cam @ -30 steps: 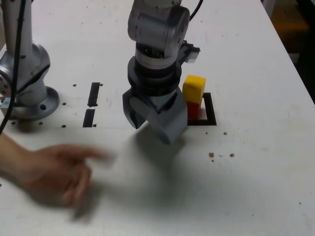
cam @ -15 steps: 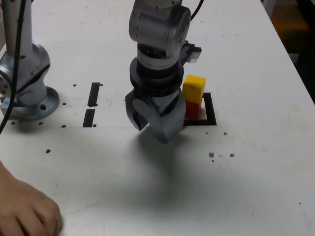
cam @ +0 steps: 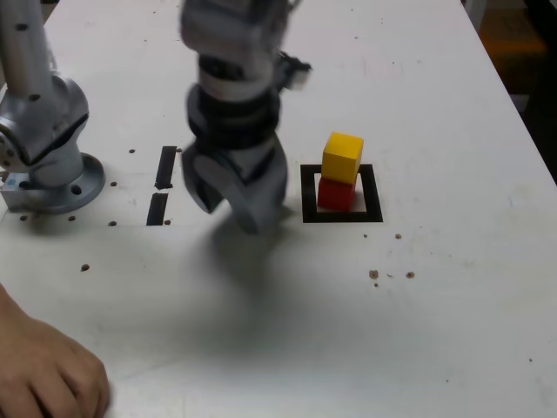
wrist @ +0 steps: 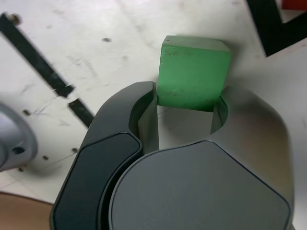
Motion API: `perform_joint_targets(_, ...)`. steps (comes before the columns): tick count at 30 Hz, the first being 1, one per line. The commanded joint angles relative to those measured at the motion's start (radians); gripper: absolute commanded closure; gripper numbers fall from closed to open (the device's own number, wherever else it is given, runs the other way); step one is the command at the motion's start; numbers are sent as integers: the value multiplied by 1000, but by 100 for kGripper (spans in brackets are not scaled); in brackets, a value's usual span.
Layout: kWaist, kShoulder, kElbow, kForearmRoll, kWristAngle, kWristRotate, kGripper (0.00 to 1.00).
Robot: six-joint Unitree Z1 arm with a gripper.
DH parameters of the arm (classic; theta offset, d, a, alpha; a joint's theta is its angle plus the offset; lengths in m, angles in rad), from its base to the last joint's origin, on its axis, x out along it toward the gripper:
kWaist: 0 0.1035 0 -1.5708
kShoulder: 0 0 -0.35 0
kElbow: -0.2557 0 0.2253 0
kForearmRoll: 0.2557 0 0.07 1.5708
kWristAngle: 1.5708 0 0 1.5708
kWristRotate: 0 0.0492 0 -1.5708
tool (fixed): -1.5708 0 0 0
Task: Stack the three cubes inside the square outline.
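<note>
In the wrist view my gripper (wrist: 187,99) is shut on the green cube (wrist: 194,67), which sits between the two fingertips. In the exterior view the gripper (cam: 228,209) hangs blurred, low over the table, to the left of the square outline (cam: 342,216), and hides the green cube. Inside the outline the yellow cube (cam: 343,157) sits on top of the red cube (cam: 336,193). A corner of the outline (wrist: 268,28) and a sliver of the red cube (wrist: 295,4) show beyond the green cube in the wrist view.
The arm's grey base (cam: 48,157) stands at the exterior view's left. Two short black bars (cam: 165,165) lie between the base and the gripper. A person's hand (cam: 43,374) rests at the lower left corner. The table's edge runs along the right.
The gripper has swung to the exterior view's left, away from the yellow-on-red stack, uncovering the outline. The person's hand drew back to the lower left corner.
</note>
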Motion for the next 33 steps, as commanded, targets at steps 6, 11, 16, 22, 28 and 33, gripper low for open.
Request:
perform_joint_targets(6,13,-118,-36,157,38,-45,85)
perform_joint_targets(11,54,-129,-142,247,64,-53,85)
perform_joint_targets(16,94,-103,-264,294,61,-32,85)
perform_joint_targets(22,128,-27,-419,322,45,9,85)
perform_joint_targets(28,150,28,-508,326,26,38,85)
perform_joint_targets(33,177,75,-549,319,7,62,85)
